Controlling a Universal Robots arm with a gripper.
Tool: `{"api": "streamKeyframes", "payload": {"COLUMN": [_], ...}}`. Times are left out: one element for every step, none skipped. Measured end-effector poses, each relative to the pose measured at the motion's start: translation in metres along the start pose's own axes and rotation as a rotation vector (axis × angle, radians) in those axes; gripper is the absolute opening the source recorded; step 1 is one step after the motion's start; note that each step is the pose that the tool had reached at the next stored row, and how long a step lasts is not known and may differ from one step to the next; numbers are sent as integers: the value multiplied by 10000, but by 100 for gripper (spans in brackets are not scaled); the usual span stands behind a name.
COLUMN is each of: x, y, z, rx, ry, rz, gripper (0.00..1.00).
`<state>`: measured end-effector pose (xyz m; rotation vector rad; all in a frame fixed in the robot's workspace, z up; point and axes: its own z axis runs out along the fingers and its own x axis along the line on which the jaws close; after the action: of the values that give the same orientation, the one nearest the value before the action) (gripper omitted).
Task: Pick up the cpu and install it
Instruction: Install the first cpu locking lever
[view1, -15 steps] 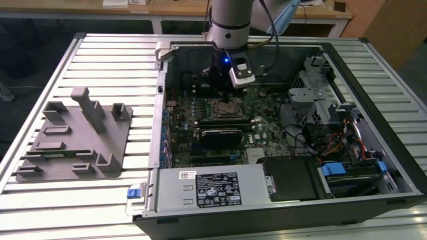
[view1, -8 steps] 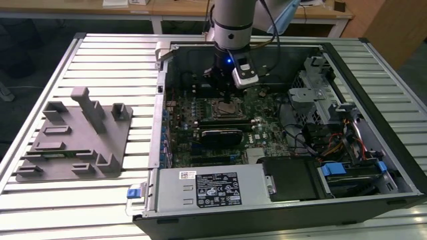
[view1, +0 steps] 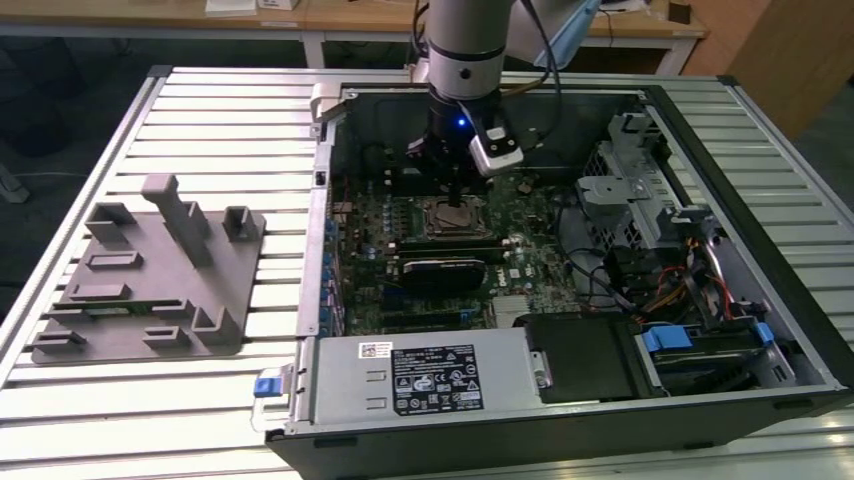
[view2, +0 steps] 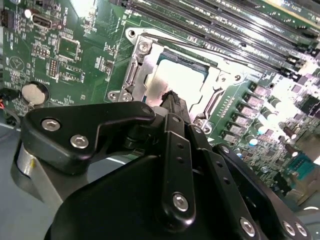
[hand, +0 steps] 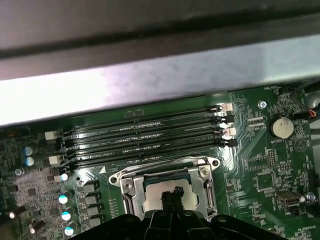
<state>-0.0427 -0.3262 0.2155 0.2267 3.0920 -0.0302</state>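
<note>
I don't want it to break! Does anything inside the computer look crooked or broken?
Nothing stands out. The cpu lies flat and square inside its metal socket frame on the green motherboard, and the gripper sits right above it.

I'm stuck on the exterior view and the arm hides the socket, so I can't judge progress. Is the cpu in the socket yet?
Observer: Yes. In the first wrist view the cpu lies inside the socket's metal frame, shiny top up.
Operator: And where is the gripper?
Observer: The gripper is directly over the cpu's middle. I cannot tell whether it touches.
Operator: Does the chip look skewed?
Observer: In the second wrist view its edges seem to run parallel to the frame.
</note>
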Motion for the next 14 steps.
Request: {"api": "streamKeyframes", "payload": {"x": [0, 0, 0, 0, 0, 0, 0, -1, -1, -2, -2, -2, -3, -4], "y": [-1, -1, -1, -1, -1, -2, -2, -2, -2, -2, -2, -2, -2, -3], "z": [0, 0, 0, 0, -1, -3, -10, -17, -25, -34, -43, -54, -67, -81], "rx": [-4, -8, -11, -13, -14, -14, -12, -13, -13, -14, -15, -14, -14, -14], "ry": [-1, -3, -4, -5, -5, -5, -5, -4, -5, -5, -5, -6, -5, -5], "rz": [-91, -177, -242, -284, -304, -315, -319, -320, -321, -321, -320, -320, -321, -321], "gripper": [11, 11, 11, 11, 11, 11, 11, 11, 11, 11, 11, 11, 11, 11]}}
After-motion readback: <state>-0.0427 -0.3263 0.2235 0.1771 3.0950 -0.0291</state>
